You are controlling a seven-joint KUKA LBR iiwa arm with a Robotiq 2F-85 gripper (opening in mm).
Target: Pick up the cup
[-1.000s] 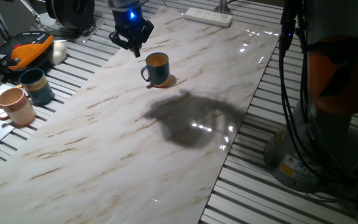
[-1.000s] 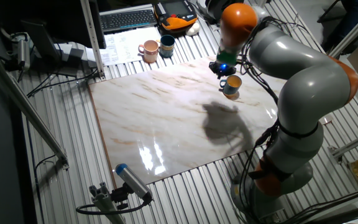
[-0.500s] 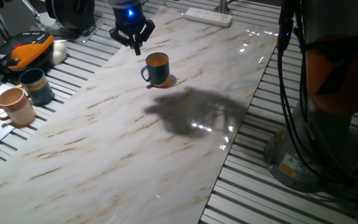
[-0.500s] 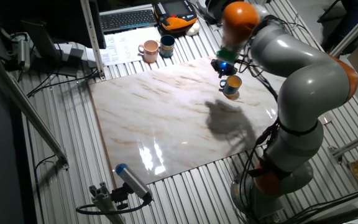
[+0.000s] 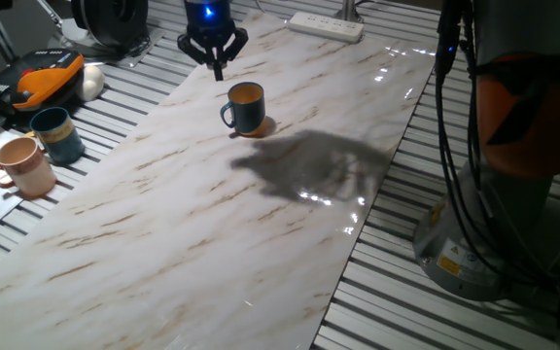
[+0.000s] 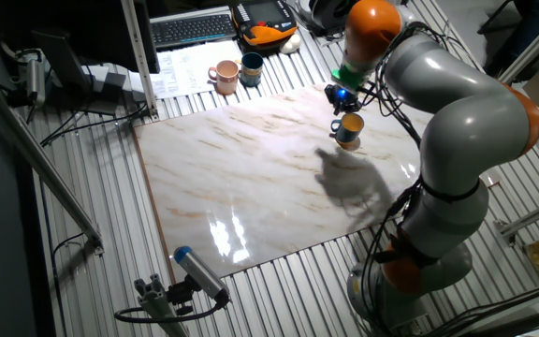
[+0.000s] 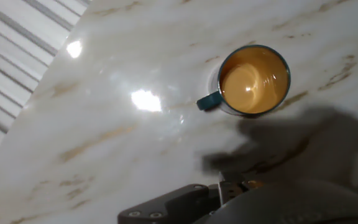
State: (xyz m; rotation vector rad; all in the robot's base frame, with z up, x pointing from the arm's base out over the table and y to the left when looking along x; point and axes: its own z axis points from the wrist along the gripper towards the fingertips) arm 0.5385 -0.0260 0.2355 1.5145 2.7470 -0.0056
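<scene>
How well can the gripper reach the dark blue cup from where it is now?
Probably yes. The gripper hangs above the marble board, up and to one side of the cup, which stands upright and alone. Nothing lies between them.

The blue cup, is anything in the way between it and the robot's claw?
No, nothing visible is in the way. The cup stands alone on the marble board, upright. The gripper hangs in the air above and a little in front of it, with only open space between them. The two other mugs sit far off to the side.
</scene>
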